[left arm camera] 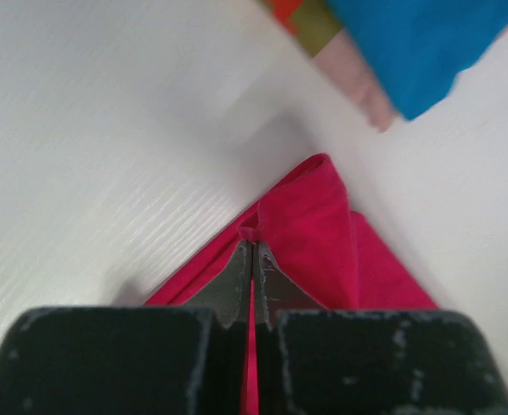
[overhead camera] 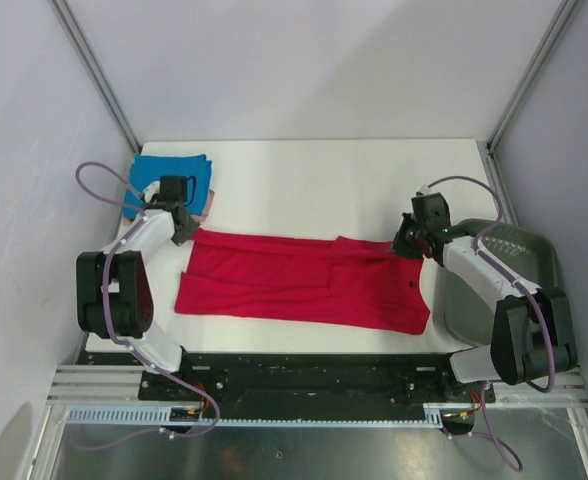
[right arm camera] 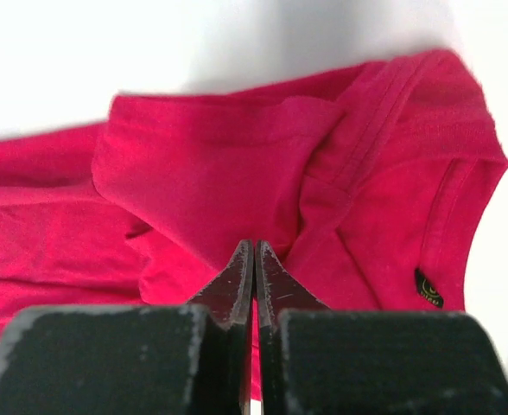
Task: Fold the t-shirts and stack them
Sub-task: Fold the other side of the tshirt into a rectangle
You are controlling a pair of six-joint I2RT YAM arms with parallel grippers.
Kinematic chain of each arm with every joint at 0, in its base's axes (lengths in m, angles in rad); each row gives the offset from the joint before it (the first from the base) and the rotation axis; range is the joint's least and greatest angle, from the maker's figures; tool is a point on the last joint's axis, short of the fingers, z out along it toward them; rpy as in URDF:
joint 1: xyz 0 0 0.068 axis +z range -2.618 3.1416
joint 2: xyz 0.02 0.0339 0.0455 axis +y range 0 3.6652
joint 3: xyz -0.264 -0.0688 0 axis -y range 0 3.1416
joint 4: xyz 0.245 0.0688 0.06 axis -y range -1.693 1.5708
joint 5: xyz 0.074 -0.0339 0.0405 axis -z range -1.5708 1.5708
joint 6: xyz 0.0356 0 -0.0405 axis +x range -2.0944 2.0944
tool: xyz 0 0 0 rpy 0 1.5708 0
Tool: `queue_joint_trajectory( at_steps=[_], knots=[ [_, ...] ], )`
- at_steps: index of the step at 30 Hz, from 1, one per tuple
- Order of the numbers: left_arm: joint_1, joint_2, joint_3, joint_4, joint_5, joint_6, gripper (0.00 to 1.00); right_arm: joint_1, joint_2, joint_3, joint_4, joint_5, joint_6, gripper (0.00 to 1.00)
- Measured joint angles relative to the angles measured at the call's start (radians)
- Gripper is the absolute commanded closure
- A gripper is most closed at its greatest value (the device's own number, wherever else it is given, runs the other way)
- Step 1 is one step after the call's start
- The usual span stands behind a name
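- My left fingers (left arm camera: 253, 246) were clenched, with a small nub of red cloth pinched at their tips: the far left corner of the red t-shirt (overhead camera: 304, 280).
- My right fingers (right arm camera: 254, 246) were also clenched; they seemed to grip a raised fold at the shirt's far right corner, just left of the collar and its dark neck tag (right arm camera: 427, 287).
- The shirt lay flat on the worktop (overhead camera: 324, 180), its long axis running left to right, collar end to the right, between the arms.
- Each arm was nearer its own end, so I judged the next fold would take both arms moving together.
- The blue t-shirt (overhead camera: 169, 175) sat folded at the far left, just beyond the left fingers.
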Motion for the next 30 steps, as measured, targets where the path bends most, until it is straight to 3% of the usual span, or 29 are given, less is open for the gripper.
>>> queue_joint_trajectory(
  at_steps=[7, 30],
  knots=[
    [0.021, -0.023, -0.133, -0.002, 0.031, -0.042, 1.0, 0.014, 0.019, -0.066, -0.001, 0.001, 0.026, 1.0],
    [0.027, -0.126, -0.178, 0.008, 0.066, -0.052, 1.0, -0.033, -0.072, -0.079, -0.053, 0.003, 0.034, 1.0]
  ],
)
